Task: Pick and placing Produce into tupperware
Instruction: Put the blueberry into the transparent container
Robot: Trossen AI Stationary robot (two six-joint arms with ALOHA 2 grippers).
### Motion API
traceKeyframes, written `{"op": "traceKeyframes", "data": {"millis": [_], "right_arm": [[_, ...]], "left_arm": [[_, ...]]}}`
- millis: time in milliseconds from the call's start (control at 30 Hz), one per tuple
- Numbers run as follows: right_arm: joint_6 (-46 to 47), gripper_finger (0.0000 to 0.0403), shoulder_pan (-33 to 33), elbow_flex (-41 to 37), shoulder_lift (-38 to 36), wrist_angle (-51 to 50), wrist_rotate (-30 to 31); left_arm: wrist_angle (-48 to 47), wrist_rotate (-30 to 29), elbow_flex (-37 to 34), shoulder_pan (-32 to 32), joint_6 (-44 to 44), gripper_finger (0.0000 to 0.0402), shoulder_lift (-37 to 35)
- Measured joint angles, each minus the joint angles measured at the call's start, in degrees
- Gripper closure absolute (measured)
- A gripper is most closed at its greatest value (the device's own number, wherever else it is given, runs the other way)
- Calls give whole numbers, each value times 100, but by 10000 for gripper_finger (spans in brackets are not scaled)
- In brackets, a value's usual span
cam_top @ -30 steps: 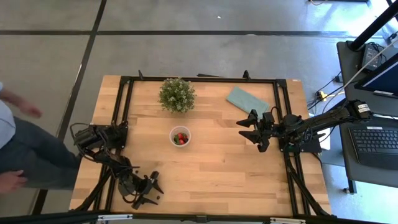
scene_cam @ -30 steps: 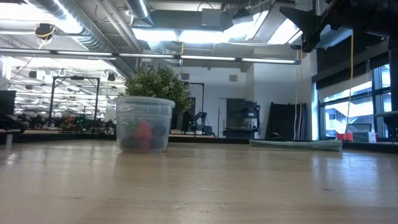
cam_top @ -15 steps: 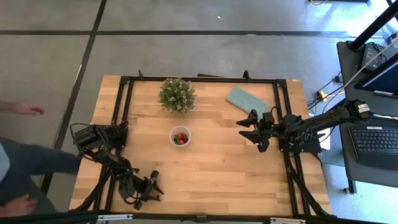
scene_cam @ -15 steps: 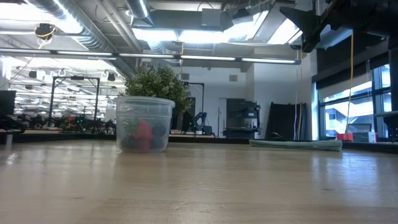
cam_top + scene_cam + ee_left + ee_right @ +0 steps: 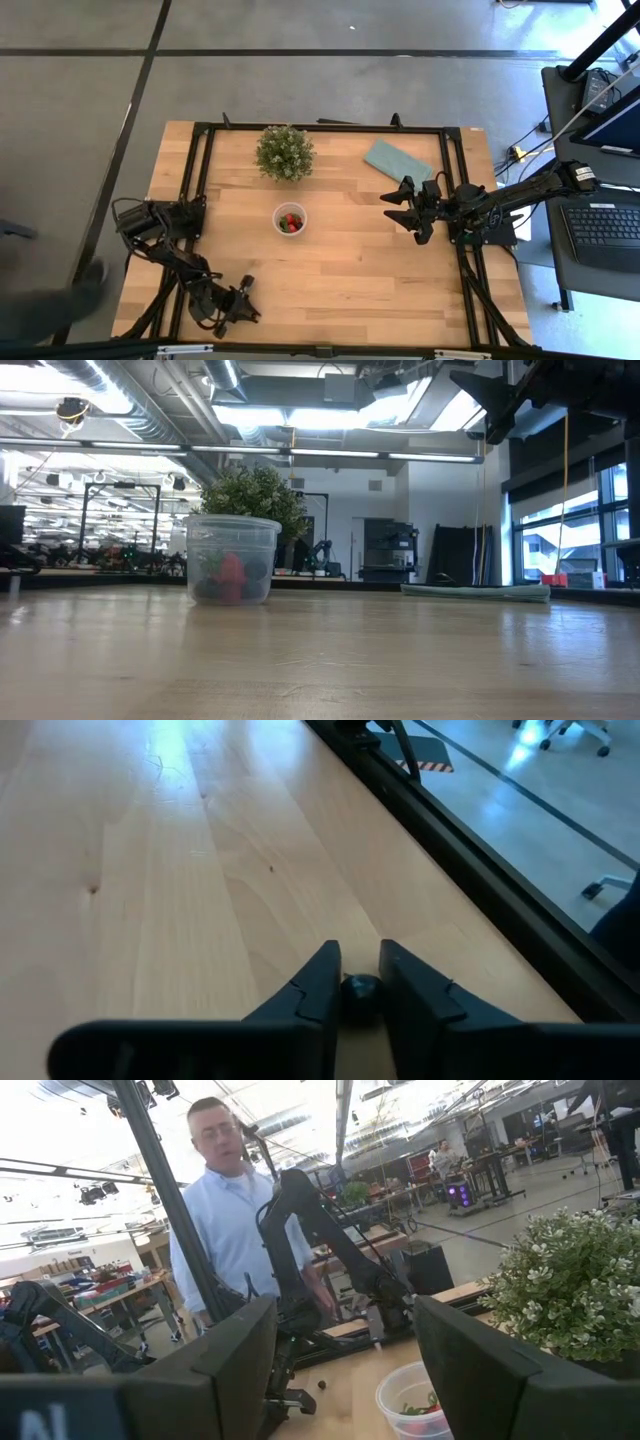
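Note:
The tupperware (image 5: 290, 218), a small clear round cup, stands at the table's middle with a red strawberry (image 5: 231, 574) and other produce inside; it also shows in the right wrist view (image 5: 415, 1402). My left gripper (image 5: 244, 301) is low over the table's near left part, shut on a tiny dark berry (image 5: 362, 990). My right gripper (image 5: 400, 206) hangs open above the table's right part, its fingers toward the cup, with nothing between them. My left gripper pinches the dark berry (image 5: 362, 988) between its two fingertips (image 5: 322, 982), one on each side. The fingers slant down toward the wood. The berry still rests on the table.
A bushy potted plant (image 5: 285, 152) stands behind the cup and a flat teal cloth (image 5: 398, 160) lies at the far right. Black frame rails (image 5: 196, 190) run along the table's sides. A person (image 5: 235, 1230) stands beyond the table's left edge.
My left gripper has shut its fingers on the dark berry while staying at about the same spot. The person beside the table's left edge has moved away toward the near side.

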Motion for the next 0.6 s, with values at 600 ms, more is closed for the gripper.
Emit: {"op": "traceKeyframes", "data": {"millis": [600], "right_arm": [[24, 164, 2, 0, 0, 2, 1]], "left_arm": [[10, -66, -30, 152, -38, 359, -334]]}}
